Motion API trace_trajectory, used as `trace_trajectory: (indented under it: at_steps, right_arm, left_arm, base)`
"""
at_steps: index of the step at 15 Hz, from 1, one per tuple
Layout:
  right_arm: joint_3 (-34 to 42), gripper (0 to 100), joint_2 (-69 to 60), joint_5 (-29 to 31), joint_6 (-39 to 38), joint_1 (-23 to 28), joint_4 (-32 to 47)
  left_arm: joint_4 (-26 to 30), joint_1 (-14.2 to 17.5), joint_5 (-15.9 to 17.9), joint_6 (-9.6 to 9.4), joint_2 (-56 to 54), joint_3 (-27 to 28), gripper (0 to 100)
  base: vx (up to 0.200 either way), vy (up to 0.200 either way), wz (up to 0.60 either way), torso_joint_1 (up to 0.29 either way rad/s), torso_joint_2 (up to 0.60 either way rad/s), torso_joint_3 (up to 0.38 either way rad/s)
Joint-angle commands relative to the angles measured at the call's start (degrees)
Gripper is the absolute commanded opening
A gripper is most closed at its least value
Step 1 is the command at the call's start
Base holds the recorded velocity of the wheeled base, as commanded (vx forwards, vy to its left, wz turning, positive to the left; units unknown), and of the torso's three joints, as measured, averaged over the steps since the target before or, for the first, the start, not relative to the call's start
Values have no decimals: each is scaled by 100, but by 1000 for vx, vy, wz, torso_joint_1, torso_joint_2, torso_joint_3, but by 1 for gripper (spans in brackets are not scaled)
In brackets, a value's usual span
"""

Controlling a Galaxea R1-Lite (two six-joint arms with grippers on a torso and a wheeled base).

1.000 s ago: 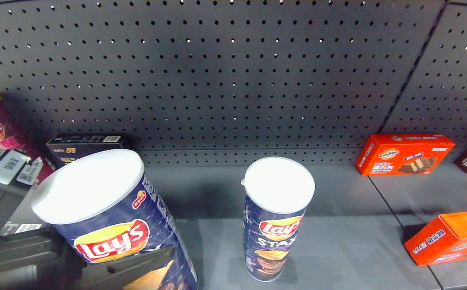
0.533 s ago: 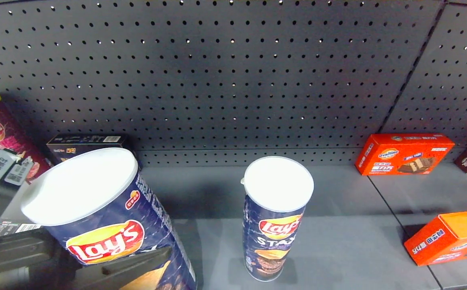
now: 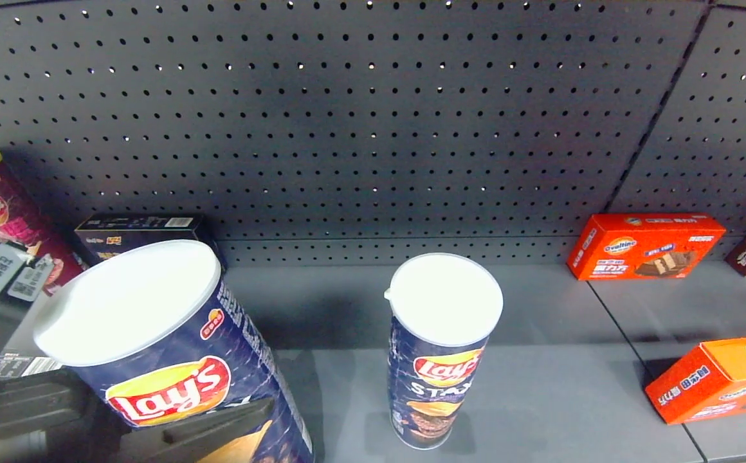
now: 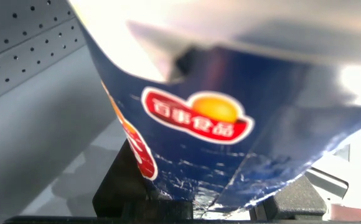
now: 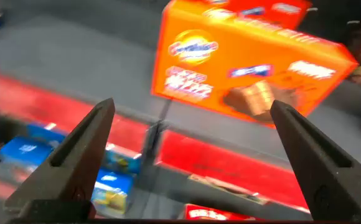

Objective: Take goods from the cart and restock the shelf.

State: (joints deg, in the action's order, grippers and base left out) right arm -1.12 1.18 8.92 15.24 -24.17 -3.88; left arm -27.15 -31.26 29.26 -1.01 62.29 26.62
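My left gripper is shut on a dark blue chips can with a white lid, held tilted at the lower left over the grey shelf. In the left wrist view the same can is pressed between the dark fingers. A second, identical can stands upright on the shelf's middle, apart from the held one. My right gripper is open with nothing between its fingers, in front of an orange box on the shelf.
A maroon can and a dark box stand at the back left. Orange boxes lie at the back right and front right. A perforated panel backs the shelf. Bare shelf lies between the cans.
The held can and my left gripper have shifted slightly to the left. The standing can and the boxes are where they were.
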Motion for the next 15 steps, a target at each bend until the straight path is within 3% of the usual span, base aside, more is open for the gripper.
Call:
trace_trajectory:
  at_steps: [1,4,8,11,15]
  right_arm:
    - [51,100,-118,-101,5,0,27]
    - [77,100,-118,-717,5,0,1]
    - [95,100,-118,-743,-38,0,-17]
    - [103,100,-118,-734,-794,0,1]
    - [103,100,-118,-576,-891,0,19]
  left_arm:
    - [-10,-3,1,-4,-7,-70,0]
    - [-19,-3,1,-4,-51,-140,0]
    - [-19,-3,1,-4,-86,-140,0]
    - [-27,6,1,-4,-86,-114,0]
    - [-36,6,1,-4,-95,-122,0]
  base:
    - [0,0,0,0,0,0]
    - [0,0,0,0,0,0]
    - [0,0,0,0,0,0]
    - [0,0,0,0,0,0]
    - [0,0,0,0,0,0]
